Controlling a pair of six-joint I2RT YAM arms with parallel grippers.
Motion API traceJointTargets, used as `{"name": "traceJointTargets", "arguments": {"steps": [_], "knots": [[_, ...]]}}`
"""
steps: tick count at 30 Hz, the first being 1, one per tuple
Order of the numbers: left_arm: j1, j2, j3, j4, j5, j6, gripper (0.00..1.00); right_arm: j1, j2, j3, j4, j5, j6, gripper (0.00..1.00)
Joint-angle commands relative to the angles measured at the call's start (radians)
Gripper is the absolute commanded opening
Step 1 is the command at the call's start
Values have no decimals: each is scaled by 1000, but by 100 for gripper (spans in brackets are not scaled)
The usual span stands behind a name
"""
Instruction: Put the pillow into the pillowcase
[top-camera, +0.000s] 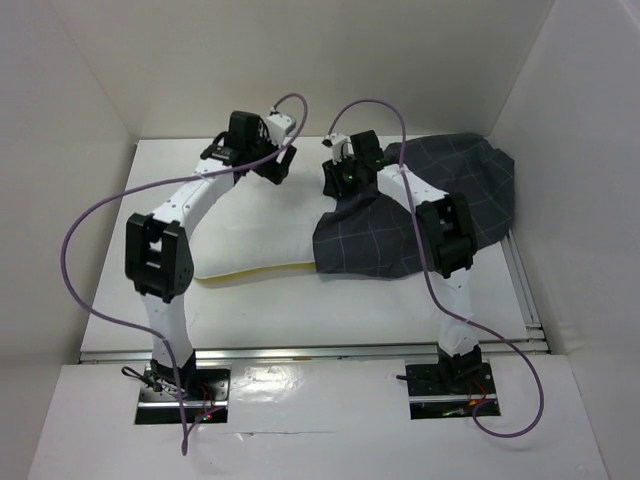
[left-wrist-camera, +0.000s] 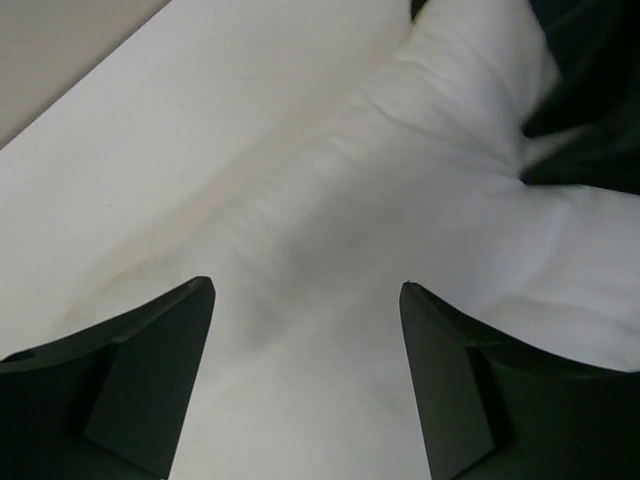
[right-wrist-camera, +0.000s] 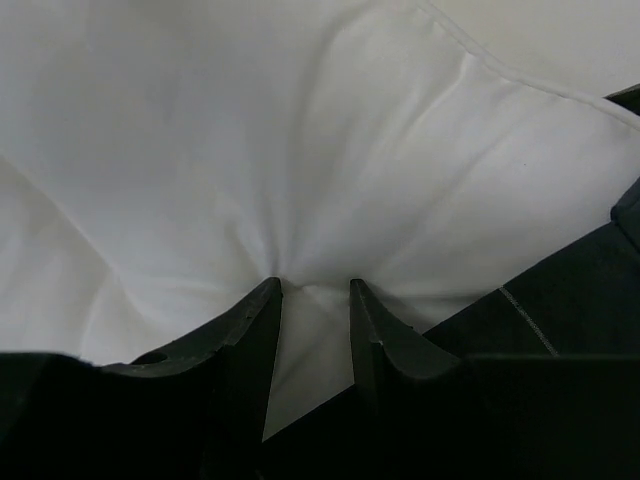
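The soft white rectangular pillow (top-camera: 255, 235) with its yellow near edge lies on the white table (top-camera: 330, 315). Its right end is under the limp charcoal-grey, grid-patterned pillowcase (top-camera: 470, 185). The right gripper (right-wrist-camera: 315, 287) pinches a pucker of pillow fabric beside the dark cloth's edge — both wrist views show this. The left gripper (left-wrist-camera: 307, 292) is spread wide over the pillow's far part.

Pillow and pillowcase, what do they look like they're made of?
The pillow: soft matte white woven cloth, likely cotton over stuffing; it puckers into radiating creases where the right hand pinches it. The pillowcase: thin matte charcoal woven fabric with a light grid, limp and wrinkled; the fibre cannot be told.
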Motion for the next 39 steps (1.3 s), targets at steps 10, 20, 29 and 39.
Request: {"name": "traceJointTargets", "arguments": {"steps": [10, 20, 29, 39], "knots": [[102, 386, 543, -335, 353, 180, 100, 42, -58, -86, -140, -38, -53, 41], [102, 481, 508, -541, 480, 277, 100, 42, -78, -77, -130, 9, -42, 45], [102, 535, 443, -539, 480, 307, 32, 42, -78, -57, -150, 22, -42, 47], [102, 337, 190, -281, 292, 222, 0, -30, -112, 84, -78, 84, 109, 57]]}}
